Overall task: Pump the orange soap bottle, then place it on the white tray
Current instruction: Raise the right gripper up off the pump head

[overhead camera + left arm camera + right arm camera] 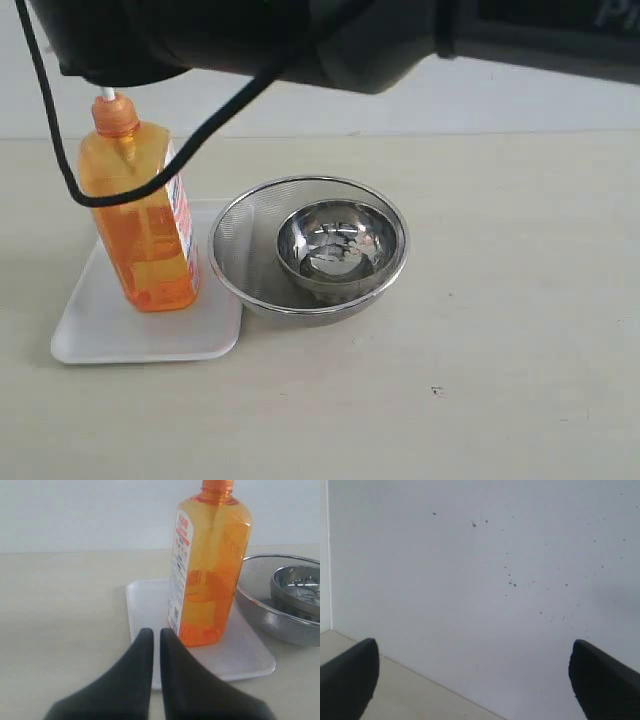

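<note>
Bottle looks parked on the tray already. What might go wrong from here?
1. The orange soap bottle is tall and narrow, upright on the white tray; the shut left claw appears close to its base, so a forward nudge might tip it.
2. The mesh bowl lies beside the tray; a toppling bottle could strike it.
3. A black cable crosses the bottle in the exterior view; whether it touches is unclear.

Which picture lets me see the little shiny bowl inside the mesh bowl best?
The exterior view: it looks down into the whole small shiny round steel bowl, sitting inside the round steel mesh bowl. The left wrist view cuts part of it off. The right wrist view shows neither bowl.
</note>
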